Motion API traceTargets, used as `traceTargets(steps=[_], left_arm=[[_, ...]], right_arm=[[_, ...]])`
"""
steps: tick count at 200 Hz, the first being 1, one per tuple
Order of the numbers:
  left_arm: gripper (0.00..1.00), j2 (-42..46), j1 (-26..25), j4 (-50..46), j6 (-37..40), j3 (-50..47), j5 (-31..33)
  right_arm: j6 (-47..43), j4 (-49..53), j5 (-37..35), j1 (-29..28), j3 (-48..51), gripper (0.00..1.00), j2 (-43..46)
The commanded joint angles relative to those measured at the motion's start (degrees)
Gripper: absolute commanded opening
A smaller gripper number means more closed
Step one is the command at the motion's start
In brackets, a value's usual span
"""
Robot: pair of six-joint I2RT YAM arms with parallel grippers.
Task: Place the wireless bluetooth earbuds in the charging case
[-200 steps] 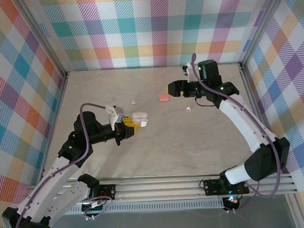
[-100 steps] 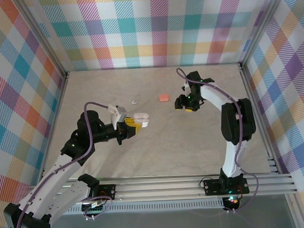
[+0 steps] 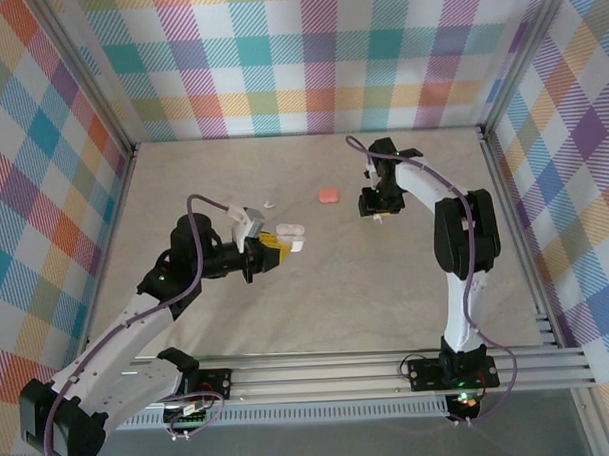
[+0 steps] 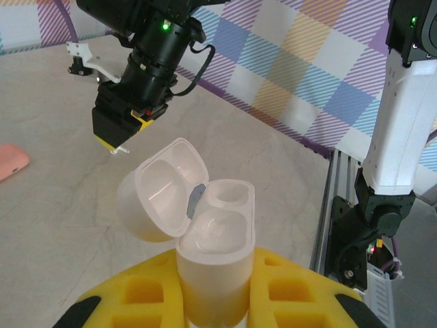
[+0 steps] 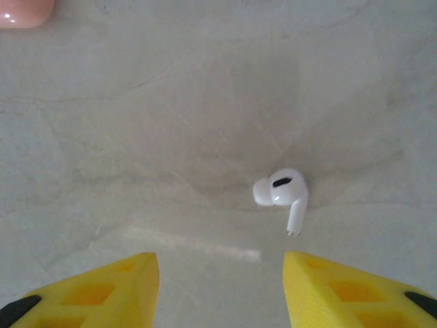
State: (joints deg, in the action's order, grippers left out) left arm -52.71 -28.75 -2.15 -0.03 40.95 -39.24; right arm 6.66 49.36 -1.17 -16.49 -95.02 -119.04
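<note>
Risks: the open charging case [image 4: 218,225], held low at its base in my left gripper [image 4: 213,301], could tilt if nudged during insertion. The white earbud [image 5: 283,195] lies on the table [image 5: 136,137] just ahead of my right gripper [image 5: 218,273], nearer one finger. An off-centre close could flick it away. Left jaws clamp the case. Right jaws stand part open, empty, touching nothing.

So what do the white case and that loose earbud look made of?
The white case: likely hard plastic, smooth satin gloss, soft highlights inside its open lid. The earbud: glossy white plastic, sheen along its stem; the dark oval inset may be mesh.
</note>
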Motion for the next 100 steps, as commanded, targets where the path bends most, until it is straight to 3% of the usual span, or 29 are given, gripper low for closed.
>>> traceTargets(steps=[1,31,100], left_arm=[[0.0,-0.08,-0.34,3.04,-0.41,-0.37,-1.71],[0.0,0.71,-0.34,1.57,0.39,-0.56,-1.26],[0.0,2.38,-0.34,0.97,0.9,-2.08,-0.03]], right_arm=[[-4.85,6.18,-4.37,0.23,-5.98,0.48,-5.45],[-8.27,7.36,-0.69,0.34,-8.77,0.48,-8.44],[-10.32,9.52,-0.3,0.67,-12.28,0.48,-10.24]])
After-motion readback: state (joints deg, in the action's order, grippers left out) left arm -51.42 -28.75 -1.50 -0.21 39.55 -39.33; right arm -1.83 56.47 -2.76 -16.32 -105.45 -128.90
